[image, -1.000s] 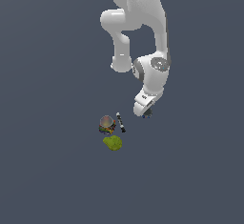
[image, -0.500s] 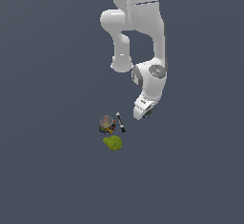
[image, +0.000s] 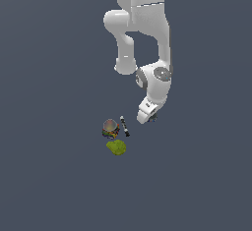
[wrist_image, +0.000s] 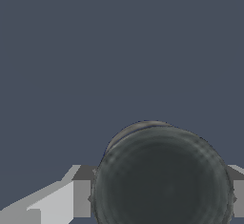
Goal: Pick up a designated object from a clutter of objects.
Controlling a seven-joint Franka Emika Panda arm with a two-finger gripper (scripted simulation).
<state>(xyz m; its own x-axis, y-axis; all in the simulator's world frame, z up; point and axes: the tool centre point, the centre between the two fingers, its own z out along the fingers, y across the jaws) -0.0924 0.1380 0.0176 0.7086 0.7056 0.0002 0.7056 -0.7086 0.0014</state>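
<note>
Wrist view | dark round object (wrist_image: 162, 180) sits between jaws, grip uncertain | cup (image: 110, 127) contents unclear

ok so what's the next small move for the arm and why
Probably close the end effector on the dark round object. In the wrist view that object fills the gap between the fingers, one on either side, though I cannot tell whether they touch it.

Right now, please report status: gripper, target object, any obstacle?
Gripper astride dark round object, fingers at both sides; closure unclear. Cup, stick, green lump lie apart.
</note>
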